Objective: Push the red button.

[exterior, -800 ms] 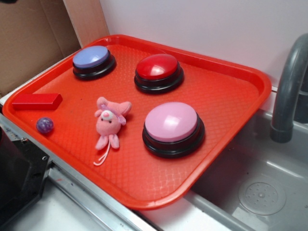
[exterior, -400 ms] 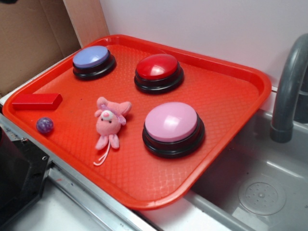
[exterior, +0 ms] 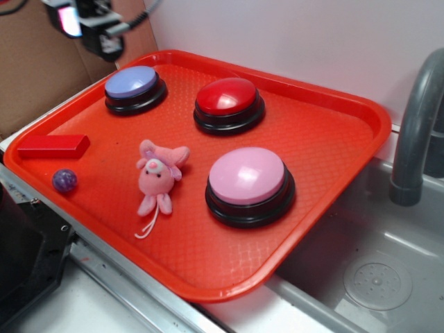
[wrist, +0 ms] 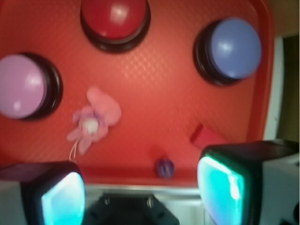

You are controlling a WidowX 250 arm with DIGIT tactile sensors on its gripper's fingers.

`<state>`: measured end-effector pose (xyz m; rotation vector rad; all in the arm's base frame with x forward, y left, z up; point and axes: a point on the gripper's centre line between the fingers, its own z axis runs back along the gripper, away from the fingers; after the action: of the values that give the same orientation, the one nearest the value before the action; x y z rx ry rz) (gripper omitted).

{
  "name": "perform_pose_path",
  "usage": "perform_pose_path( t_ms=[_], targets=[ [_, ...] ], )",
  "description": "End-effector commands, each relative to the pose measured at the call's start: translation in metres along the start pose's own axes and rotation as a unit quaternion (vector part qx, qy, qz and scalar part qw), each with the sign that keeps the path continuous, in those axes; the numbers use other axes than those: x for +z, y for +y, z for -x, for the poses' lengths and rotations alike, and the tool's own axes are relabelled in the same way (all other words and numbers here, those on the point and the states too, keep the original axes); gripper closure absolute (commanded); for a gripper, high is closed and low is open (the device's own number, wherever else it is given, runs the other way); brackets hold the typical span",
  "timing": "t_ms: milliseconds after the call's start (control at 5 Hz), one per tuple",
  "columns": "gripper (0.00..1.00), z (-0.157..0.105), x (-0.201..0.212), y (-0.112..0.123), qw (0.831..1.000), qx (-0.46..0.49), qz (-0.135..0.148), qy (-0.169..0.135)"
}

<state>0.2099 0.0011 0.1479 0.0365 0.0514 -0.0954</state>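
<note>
The red button [exterior: 227,97] is a glossy red dome on a black base at the back middle of the red tray [exterior: 326,146]. In the wrist view the red button [wrist: 114,18] lies at the top edge. My gripper [exterior: 87,21] hangs high at the top left, well above the tray's left corner and far from the button. Seen from the wrist, my gripper [wrist: 140,187] is open, its teal pads [wrist: 220,187] wide apart with nothing between them.
On the tray also sit a blue button [exterior: 133,84], a larger pink button [exterior: 248,177], a pink plush toy [exterior: 159,177], a flat red block [exterior: 53,146] and a small purple ball [exterior: 64,180]. A sink basin [exterior: 374,270] and grey faucet [exterior: 415,132] are at right.
My gripper has come into the exterior view at the top left; before, it was out of sight. Nothing on the tray has moved.
</note>
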Motion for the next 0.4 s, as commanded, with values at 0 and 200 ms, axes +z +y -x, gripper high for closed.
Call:
perform_pose_path(
  t_ms=[0,200],
  targets=[
    [0.00,-0.111,-0.021,0.009,0.997,0.066,-0.007,-0.036],
    [0.00,-0.136,-0.033,0.000,0.995,0.096,-0.018,-0.038]
  ],
)
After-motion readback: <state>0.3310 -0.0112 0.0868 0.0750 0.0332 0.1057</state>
